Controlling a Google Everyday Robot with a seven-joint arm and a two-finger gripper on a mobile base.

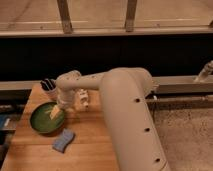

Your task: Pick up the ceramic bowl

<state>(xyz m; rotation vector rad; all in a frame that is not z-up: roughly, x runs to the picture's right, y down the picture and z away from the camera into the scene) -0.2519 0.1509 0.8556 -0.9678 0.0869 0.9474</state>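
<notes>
**Claw low over the green bowl's right side, grasp not confirmed**

The step in hand looks like the reach and grasp. The arm (125, 100) sweeps from the near right across to the far left of the bench (85, 146). Its claw (55, 112) points down into the right half of the ceramic bowl (40, 121), close to the rim on that side. Whether the claw is released or clenched on the rim I cannot tell, and I also cannot tell whether it touches the bowl or hangs just above it.

My judgement is that the bowl is not yet lifted, since it appears to lie flat on the wood. The next move calls for a firm pinch across the right rim, one side inside and one outside. A straight rise should follow, slow enough that the dish does not swing or slip.

The bowl lies on the left part of the bench, toward the left edge. It is wide, shallow and round, glossy green inside with a darker green rim, and it is the largest dish there. A glazed rim of that sort is likely slick, so the hold wants to be deep.

A blue sponge (63, 141) lies just near of the bowl, to its right. A white cup (49, 91) with dark utensils stands beyond the bowl. A small pale object (83, 99) sits to the right of the claw.
</notes>
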